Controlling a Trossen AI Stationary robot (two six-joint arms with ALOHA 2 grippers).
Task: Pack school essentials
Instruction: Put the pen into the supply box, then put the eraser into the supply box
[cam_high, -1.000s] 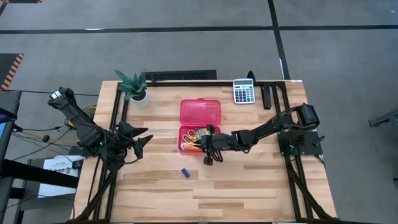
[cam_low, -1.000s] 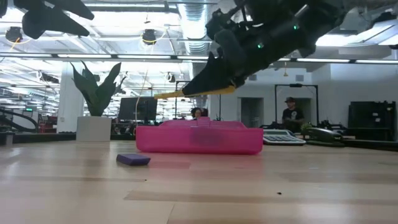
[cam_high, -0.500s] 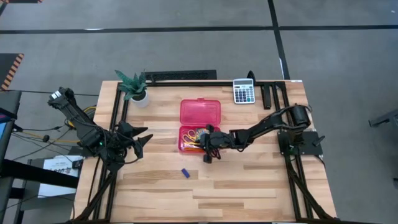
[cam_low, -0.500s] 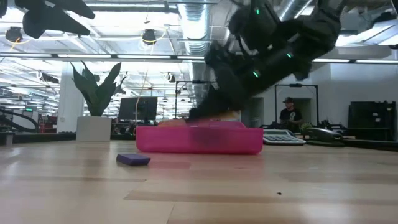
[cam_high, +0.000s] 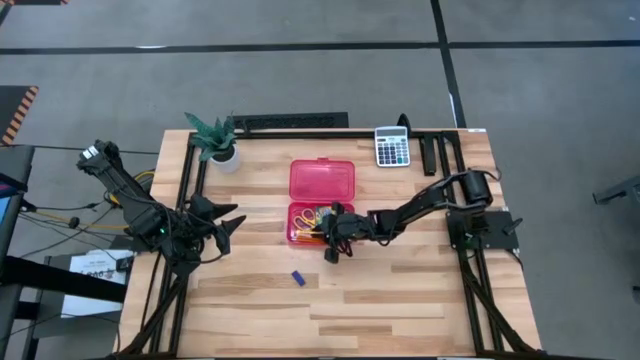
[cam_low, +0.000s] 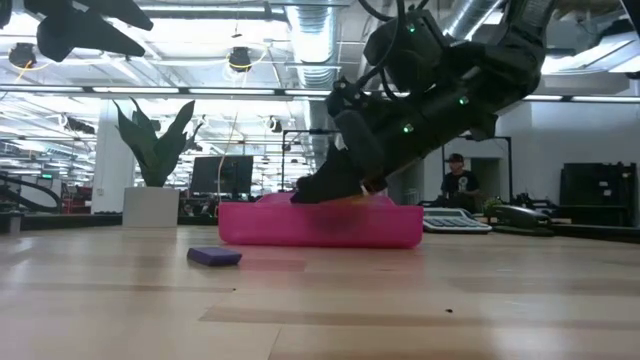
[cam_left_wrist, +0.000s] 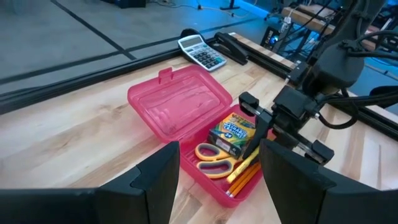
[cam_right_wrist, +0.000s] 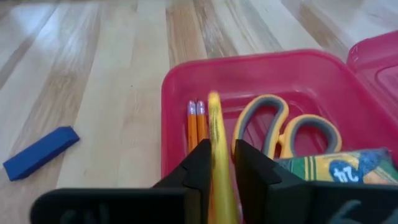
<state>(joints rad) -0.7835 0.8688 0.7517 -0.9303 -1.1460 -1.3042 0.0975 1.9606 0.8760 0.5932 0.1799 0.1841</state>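
Note:
An open pink plastic box (cam_high: 322, 205) lies mid-table, lid flat on the far side. Its tray (cam_right_wrist: 261, 81) holds yellow-handled scissors (cam_right_wrist: 286, 124), two orange pencils (cam_right_wrist: 196, 124) and a green-and-yellow crayon box (cam_left_wrist: 233, 132). My right gripper (cam_high: 328, 236) dips into the tray's near side, starting to open around a yellow stick (cam_right_wrist: 214, 149). A small blue eraser (cam_high: 297, 278) lies flat on the wood nearer the front edge. My left gripper (cam_high: 228, 222) hovers open by the table's left edge. My right gripper has the yellow stick's rear part (cam_right_wrist: 216, 177) between its two fingers (cam_right_wrist: 199, 168). The stick runs along the fingers and juts out past their tips. The fingers slant down from the table's right. The stick's free end (cam_right_wrist: 213, 99) is inside the tray beside the pencils.
A grey calculator (cam_high: 392, 146) sits at the far right of the table and a small potted plant (cam_high: 215, 140) at the far left. Black frame rails run along the left, right and far edges. Bare wood spreads around the eraser. People stand in the room beyond.
My right gripper has come down and moved a little toward the table's left, over the pink tray. The yellow stick, held level above the box a second ago, now sits low at the tray's rim with its free end inside.

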